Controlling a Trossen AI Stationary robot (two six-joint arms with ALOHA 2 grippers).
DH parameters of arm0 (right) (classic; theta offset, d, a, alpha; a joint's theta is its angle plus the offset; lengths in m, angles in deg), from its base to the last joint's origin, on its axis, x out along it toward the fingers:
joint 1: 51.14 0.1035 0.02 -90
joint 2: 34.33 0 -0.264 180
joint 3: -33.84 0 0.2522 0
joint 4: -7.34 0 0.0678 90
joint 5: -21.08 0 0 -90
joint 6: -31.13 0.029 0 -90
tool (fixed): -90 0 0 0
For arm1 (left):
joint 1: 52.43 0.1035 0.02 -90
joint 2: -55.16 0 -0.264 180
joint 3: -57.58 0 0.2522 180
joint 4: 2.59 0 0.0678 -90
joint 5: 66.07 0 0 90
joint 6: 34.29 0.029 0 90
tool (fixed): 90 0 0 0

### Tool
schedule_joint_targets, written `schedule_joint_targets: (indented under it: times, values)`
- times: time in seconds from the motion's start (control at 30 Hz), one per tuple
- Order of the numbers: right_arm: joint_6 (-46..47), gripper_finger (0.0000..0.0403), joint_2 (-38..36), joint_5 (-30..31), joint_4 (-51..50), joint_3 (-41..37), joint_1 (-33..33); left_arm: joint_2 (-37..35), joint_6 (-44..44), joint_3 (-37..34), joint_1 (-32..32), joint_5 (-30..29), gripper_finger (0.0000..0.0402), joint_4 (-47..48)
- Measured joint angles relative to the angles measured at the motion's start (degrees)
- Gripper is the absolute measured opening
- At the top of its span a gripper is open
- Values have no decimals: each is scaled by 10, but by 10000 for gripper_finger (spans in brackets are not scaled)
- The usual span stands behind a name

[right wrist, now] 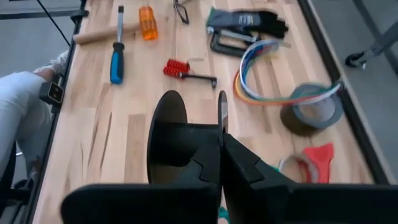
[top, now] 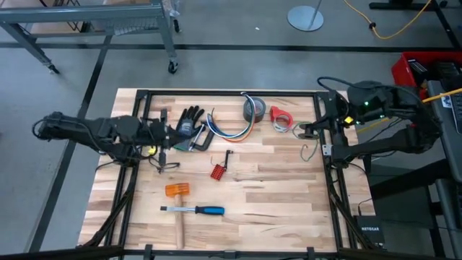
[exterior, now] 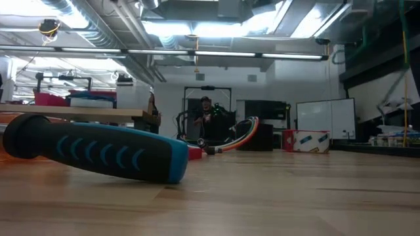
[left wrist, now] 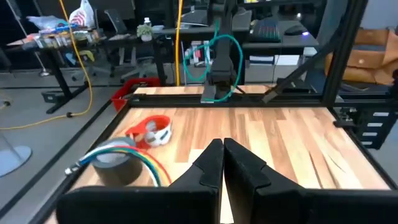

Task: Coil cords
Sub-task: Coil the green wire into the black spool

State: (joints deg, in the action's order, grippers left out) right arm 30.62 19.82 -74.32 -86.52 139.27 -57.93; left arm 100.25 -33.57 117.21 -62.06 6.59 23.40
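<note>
Approach step: left gripper (top: 167, 137) shut, empty, at 9 o'clock of cords (top: 229, 130). Right gripper (top: 307, 131) shut. Next: open, grasp.

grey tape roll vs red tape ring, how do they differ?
The grey roll of tape is larger and thicker; the small red tape ring is thin and slim. The bundle of coloured cords runs up to the grey roll, while the red ring lies clear of it. Both lie flat on the wooden table.

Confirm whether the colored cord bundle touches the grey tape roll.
Yes: in the high view one end of the cord bundle curves up and lies on the tape roll.
</note>
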Motion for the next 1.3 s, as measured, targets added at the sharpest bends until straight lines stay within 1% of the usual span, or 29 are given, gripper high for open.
schedule_joint_targets:
  times: [0.13,0.23,0.3,0.37,0.47,0.57,0.63,0.73,0.9,1.03,1.17,1.3]
  values:
    - [33,2,-51,-7,59,-105,0,6,-11,-75,0,2,5,-110]
    - [46,2,-97,-20,142,-207,0,14,-32,-104,0,2,5,-188]
    - [49,1,-123,-44,210,-277,0,24,-53,-122,0,2,5,-228]
    - [50,1,-144,-67,283,-343,0,38,-81,-133,0,3,5,-264]
    - [49,1,-164,-87,399,-432,0,68,-111,-135,0,4,5,-294]
    - [47,1,-169,-87,520,-506,0,109,-123,-135,0,7,5,-309]
    - [45,1,-169,-83,597,-545,0,138,-123,-135,0,21,6,-332]
    - [44,1,-159,-52,698,-585,0,182,-128,-135,0,45,6,-379]
    - [43,1,-133,17,836,-620,0,239,-138,-135,3,47,6,-477]
    - [43,1,-91,82,962,-639,0,289,-122,-135,8,47,6,-565]
    - [43,1,-35,97,1084,-641,0,344,-105,-129,14,47,6,-646]
    - [43,1,25,89,1164,-641,0,397,-85,-101,19,44,6,-662]
